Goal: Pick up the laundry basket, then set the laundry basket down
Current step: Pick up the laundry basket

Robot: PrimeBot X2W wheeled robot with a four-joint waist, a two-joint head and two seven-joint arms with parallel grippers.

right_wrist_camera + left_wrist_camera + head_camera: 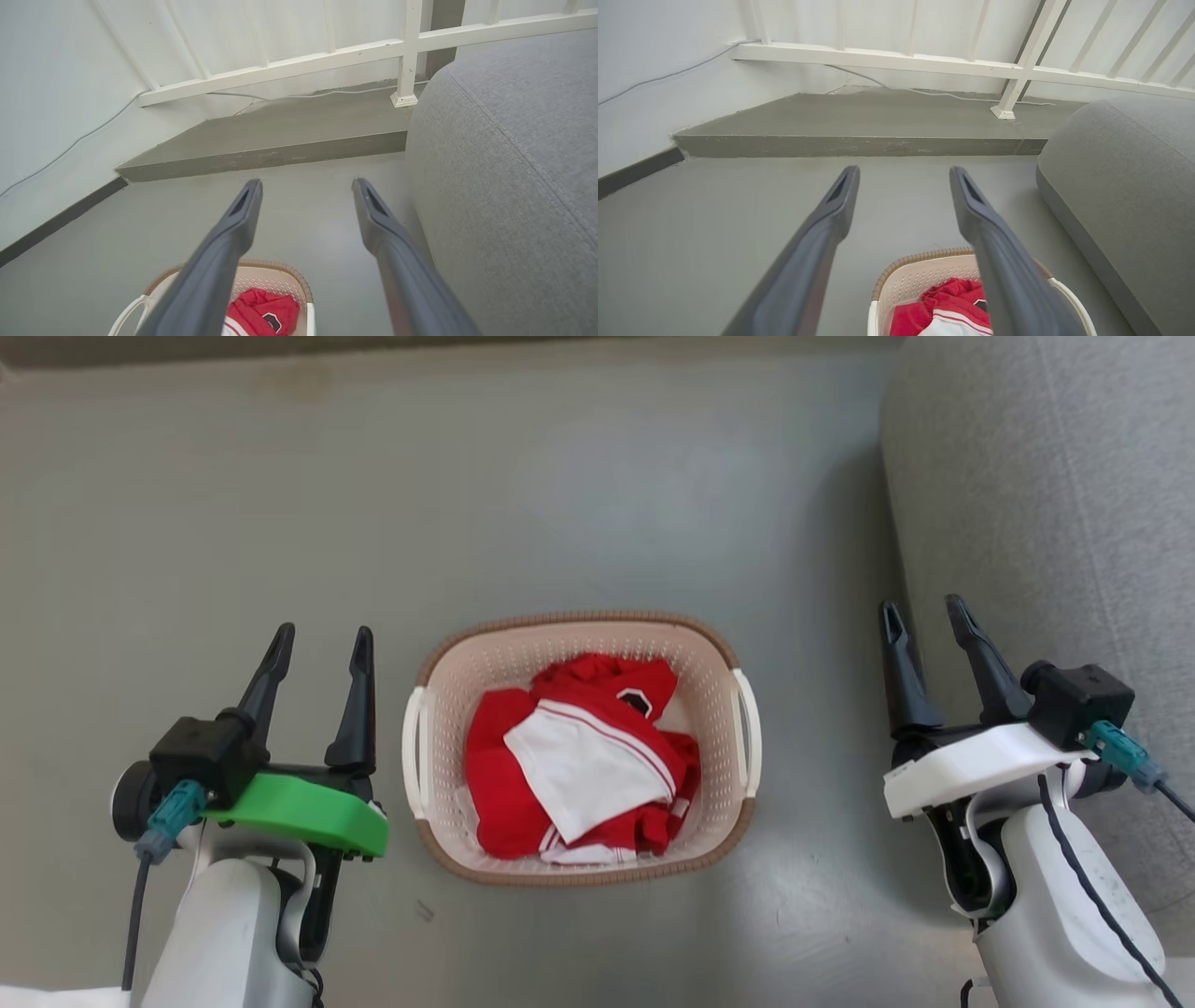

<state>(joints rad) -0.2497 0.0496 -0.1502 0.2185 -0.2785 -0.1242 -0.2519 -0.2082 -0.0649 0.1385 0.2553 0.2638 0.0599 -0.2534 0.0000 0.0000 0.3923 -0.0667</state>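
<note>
Laundry basket (pixel 579 617) sits on the floor (pixel 597 476), ungrasped.
Left gripper (pixel 322 633) and right gripper (pixel 921 607) flank it, fingers (pixel 358 700) spread and empty; lower both evenly onto the white side handles (pixel 750 728), closing together.

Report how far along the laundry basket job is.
Done: nothing visible yet. The laundry basket sits on the floor with red and white clothing inside. In hand: the left gripper and right gripper flank it, both open, neither touching its white handles. Left: grasp, lift, then set it down.
</note>
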